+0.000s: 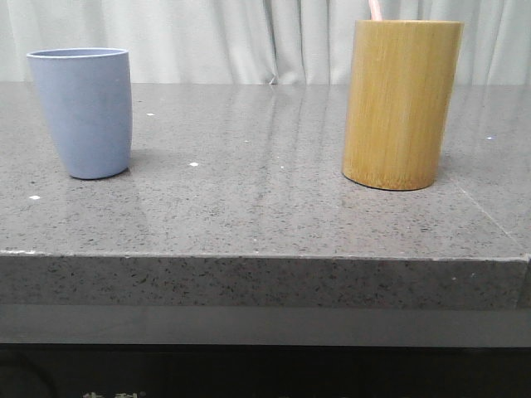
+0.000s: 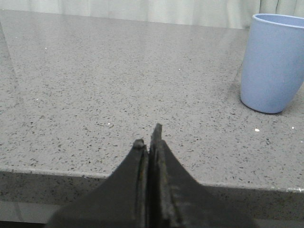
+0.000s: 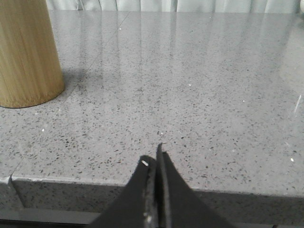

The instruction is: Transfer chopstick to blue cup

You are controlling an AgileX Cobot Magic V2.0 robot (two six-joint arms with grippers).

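We see the blue cup [image 1: 81,112], matte pale lavender-blue and handleless, standing upright near the table's [image 1: 265,215] left edge, tapering toward its base. Well apart, toward the right edge, the chopstick's [image 1: 374,10] pale pink tip pokes above the bamboo cylinder's [image 1: 402,104] rim.

Desk [image 1: 249,207]: speckled grey stone, polished, slightly glossy. Blue cup [image 1: 83,112]: matt, faintly grainy plastic look. Bamboo cylinder [image 1: 402,104]: wood, vertical grain, satin. Pincer fingers [image 2: 161,190]: dark, matt, scuffed.
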